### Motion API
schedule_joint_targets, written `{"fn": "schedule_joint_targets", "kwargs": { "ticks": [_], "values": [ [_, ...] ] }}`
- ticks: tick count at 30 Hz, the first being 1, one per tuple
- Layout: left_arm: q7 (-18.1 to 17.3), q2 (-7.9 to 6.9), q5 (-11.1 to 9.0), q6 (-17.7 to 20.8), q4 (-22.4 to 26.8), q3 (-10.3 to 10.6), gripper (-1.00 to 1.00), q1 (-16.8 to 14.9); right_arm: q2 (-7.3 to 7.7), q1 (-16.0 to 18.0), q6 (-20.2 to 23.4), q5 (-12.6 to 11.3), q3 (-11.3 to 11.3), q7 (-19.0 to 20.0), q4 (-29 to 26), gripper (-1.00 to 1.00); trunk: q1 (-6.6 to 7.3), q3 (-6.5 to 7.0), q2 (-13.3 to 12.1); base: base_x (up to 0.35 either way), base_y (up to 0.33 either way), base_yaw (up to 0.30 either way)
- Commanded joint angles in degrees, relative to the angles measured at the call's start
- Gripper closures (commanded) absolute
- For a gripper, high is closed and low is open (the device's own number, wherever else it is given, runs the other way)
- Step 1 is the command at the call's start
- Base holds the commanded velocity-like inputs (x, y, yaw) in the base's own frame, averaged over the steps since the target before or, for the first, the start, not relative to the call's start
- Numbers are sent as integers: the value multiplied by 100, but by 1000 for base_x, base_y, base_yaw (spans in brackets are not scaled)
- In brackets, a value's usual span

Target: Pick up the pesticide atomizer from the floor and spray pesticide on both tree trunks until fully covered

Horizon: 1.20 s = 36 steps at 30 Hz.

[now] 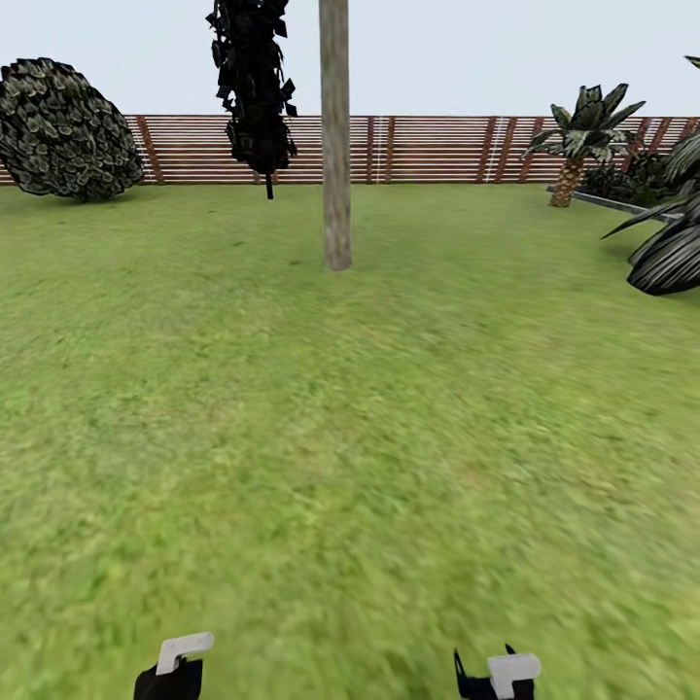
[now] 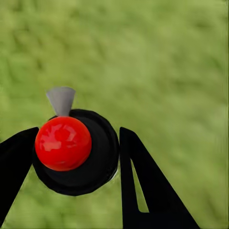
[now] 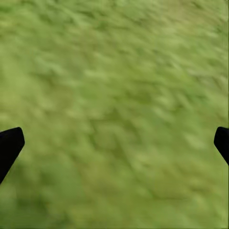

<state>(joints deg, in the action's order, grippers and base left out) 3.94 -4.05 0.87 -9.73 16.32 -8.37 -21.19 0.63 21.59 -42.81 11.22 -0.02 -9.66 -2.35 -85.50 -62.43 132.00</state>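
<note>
1. The pesticide atomizer (image 2: 76, 152), a near-black round-bodied bottle with a glossy red ball top and a small grey nozzle, sits between the two black fingers of the left gripper (image 2: 78, 157) in the left wrist view; the fingers (image 2: 143, 191) stand narrow, pressed against the bottle's sides, so it is held above the grass.
2. In the right wrist view the right gripper (image 3: 114, 143) is spread wide, its black fingertips (image 3: 9, 145) at the opposite edges, with blurred green grass between them and nothing held.
3. In the head view both arm ends, black with white blocks, show at the bottom edge, the left (image 1: 175, 666) and the right (image 1: 501, 676) well apart.
4. The lawn (image 1: 369, 437) stretches forward; a straight, mottled grey-brown tree trunk (image 1: 335, 146) rises from it near the far edge, slightly left of centre.
5. Just beside the trunk hangs a black ragged conifer (image 1: 253, 87); a rounded dark-green bush (image 1: 68, 131) sits at the far left corner.
6. A brown horizontal-slat wooden fence (image 1: 428, 151) closes the lawn's far edge; a short palm (image 1: 578, 136) with a scaly tan trunk stands toward the far right corner.
</note>
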Motion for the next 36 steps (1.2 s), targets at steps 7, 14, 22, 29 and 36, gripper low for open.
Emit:
{"fn": "schedule_joint_targets", "kwargs": {
  "ticks": [7,14,22,29,36],
  "values": [
    [10,1,10,-21,-6,-6,100,-7,45,3,-8,72,0,-53,6,-100,-2,-4,1,309,127,0],
    [10,9,10,-21,-6,-6,100,-4,51,3,-8,57,-24,-62,4,-100,-2,-4,1,328,98,0],
    [8,10,10,-21,-10,-6,100,-7,51,3,-8,56,-17,-62,3,-100,-2,-4,1,334,87,0],
    [2,10,10,-21,-10,-6,100,-7,51,3,-8,55,-8,-62,6,-100,-2,-4,1,334,84,0],
    [1,10,10,-21,-11,-6,100,-7,51,3,-8,56,-11,-62,6,-100,-2,-4,1,335,82,-180]
  ]
}}
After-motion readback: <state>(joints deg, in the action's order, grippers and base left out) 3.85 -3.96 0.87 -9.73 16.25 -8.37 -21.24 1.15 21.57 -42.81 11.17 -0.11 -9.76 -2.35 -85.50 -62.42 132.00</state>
